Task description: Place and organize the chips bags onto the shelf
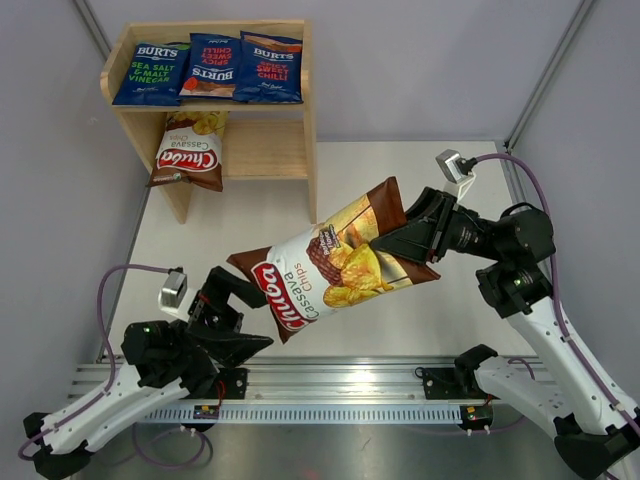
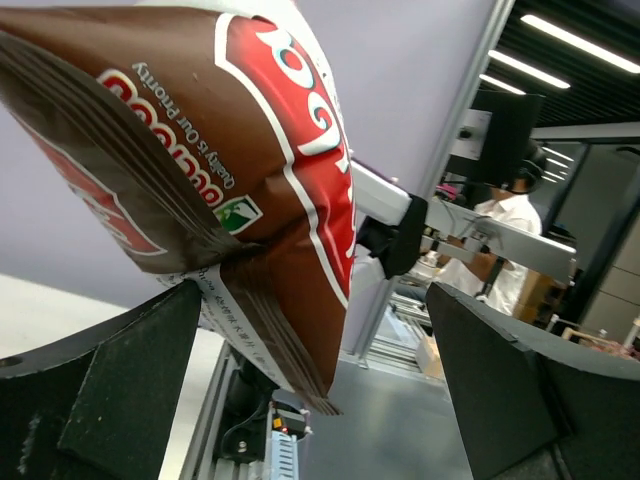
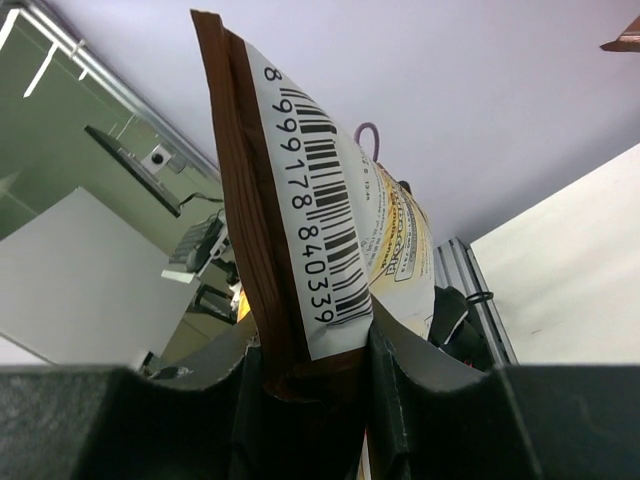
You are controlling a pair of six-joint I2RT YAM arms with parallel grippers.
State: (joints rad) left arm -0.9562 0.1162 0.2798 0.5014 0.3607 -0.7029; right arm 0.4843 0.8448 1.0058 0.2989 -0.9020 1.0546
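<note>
Glossy foil suggests the Chuba bag is light, slippery and easily crushed. From above, it is seen hung over the desk, gripped at one sealed end by the right pincer, well apart from the shelf. At the left wrist, the left pincer is spread wide around the bag's other end; whether they touch cannot be told. At the right wrist, the flat seam is seen clamped, judged the safest hold.

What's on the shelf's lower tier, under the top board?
One Chuba bag at its left, hanging past the front edge. No other bag shows, but the tier's back is covered by the top board and its three Burts bags.
</note>
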